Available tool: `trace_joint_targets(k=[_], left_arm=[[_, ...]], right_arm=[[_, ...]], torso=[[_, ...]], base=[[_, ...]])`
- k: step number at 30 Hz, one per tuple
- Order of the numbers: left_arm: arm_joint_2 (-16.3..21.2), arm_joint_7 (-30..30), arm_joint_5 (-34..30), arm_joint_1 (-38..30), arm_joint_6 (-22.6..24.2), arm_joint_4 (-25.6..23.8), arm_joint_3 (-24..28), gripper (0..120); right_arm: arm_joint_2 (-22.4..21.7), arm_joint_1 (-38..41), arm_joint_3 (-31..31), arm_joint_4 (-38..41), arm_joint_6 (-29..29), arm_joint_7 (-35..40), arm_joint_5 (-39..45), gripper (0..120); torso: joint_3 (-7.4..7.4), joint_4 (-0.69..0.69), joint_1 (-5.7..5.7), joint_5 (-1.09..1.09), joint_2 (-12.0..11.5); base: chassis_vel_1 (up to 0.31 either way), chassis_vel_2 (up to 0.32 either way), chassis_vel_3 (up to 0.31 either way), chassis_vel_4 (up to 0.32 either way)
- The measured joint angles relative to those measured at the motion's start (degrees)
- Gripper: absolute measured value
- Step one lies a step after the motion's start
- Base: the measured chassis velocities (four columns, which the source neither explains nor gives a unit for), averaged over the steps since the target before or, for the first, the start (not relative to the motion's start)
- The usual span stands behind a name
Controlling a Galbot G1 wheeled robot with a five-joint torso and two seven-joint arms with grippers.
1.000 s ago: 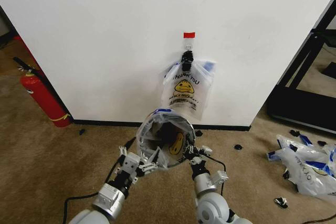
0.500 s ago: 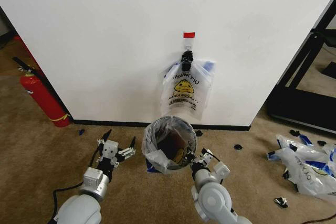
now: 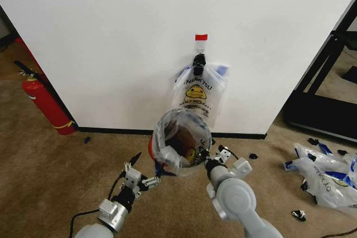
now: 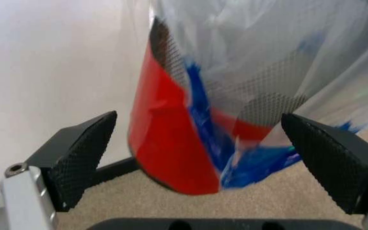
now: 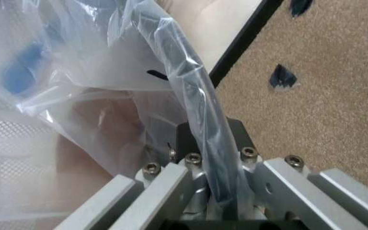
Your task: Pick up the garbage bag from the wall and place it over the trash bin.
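1. Trash bin [image 3: 182,140]: black mesh with a red base, held off the carpet in front of the wall [image 3: 111,37].
2. Garbage bag [image 3: 167,157]: draped over the bin's rim.
3. Right gripper [image 3: 207,157]: clamped on the bagged rim.
4. Left gripper [image 3: 140,172]: fingers apart, holding nothing, just beside the bin.
5. A second identical bag [image 3: 198,96]: hanging from the wall clip [image 3: 198,61].

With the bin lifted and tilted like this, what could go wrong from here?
1. The right gripper is clamped on the trash bin rim and bag film alone; the tilted bin could slip or drop.
2. The garbage bag hangs loosely down one side and may slide off the rim.
3. The left gripper is open around the bin's red base without touching it, so it may offer no support.
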Motion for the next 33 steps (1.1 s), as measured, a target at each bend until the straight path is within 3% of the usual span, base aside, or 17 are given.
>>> trace_joint_targets(k=[7, 18, 28, 33], left_arm=[[0.63, -0.33, 2.55, -1.58, 1.02, 1.15, 0.13, 100], [-0.23, -1.75, 5.33, -6.19, 3.76, 9.78, 1.04, 100], [-0.02, -1.54, 4.76, -4.08, 0.99, 6.66, 0.48, 100], [0.73, 0.83, 8.54, -1.22, -4.42, 4.44, -0.94, 100]], right_arm=[[0.37, -0.80, 0.04, 1.29, 0.16, -0.48, 0.26, 0], [1.70, -2.08, -2.34, 3.26, 0.12, -1.04, -1.07, 0], [1.72, -1.97, -2.36, 1.19, 0.26, -1.80, -2.66, 0], [3.71, -0.39, -2.02, -2.27, 0.38, -0.70, -3.56, 0]], torso=[[0.00, 0.00, 0.00, 0.00, 0.00], [0.00, 0.01, 0.00, -0.02, 0.00], [0.00, 0.00, 0.00, -0.01, 0.00], [0.00, -0.01, 0.00, -0.01, 0.00]], base=[[0.000, 0.000, 0.000, 0.000], [0.000, 0.000, 0.000, 0.000], [0.000, 0.000, 0.000, 0.000], [0.000, 0.000, 0.000, 0.000]])
